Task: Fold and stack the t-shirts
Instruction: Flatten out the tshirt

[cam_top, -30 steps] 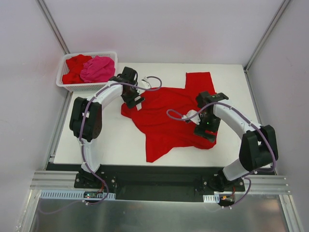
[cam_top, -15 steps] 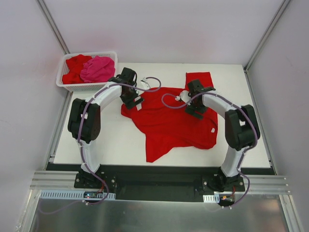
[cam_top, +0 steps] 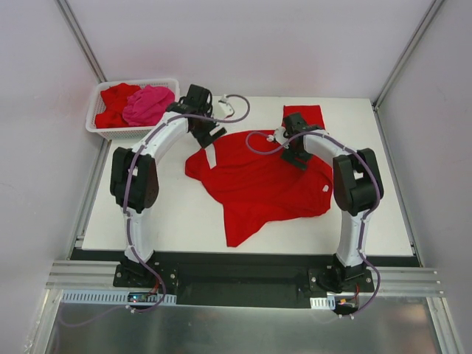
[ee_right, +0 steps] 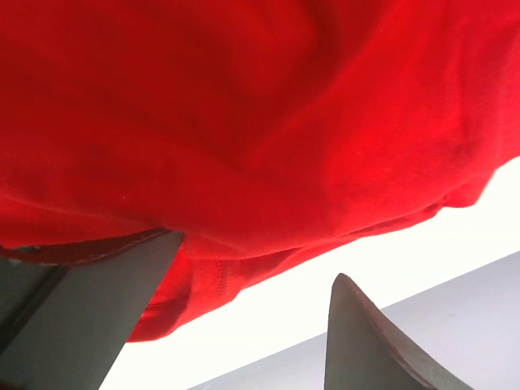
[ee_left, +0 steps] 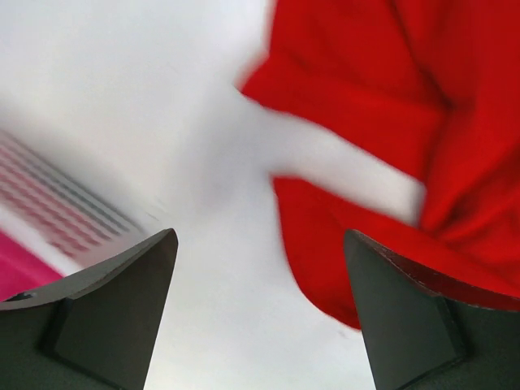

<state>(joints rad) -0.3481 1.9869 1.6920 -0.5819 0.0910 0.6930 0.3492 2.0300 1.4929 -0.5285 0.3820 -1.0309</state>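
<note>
The spread red shirt [cam_top: 254, 184] and basket [cam_top: 131, 132] pile [cam_top: 141, 105] are waiting. Left tool [ee_left: 258, 237] and right tool [ee_right: 258, 258] are gaping, empty.

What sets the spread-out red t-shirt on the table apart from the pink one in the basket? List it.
Colour: the red t-shirt is bright red, the pink t-shirt hot pink. Place: the red lies on the table, the pink in the basket. Pose: the red is spread fairly flat, the pink bunched in a heap. Both are plain and unfolded.
</note>
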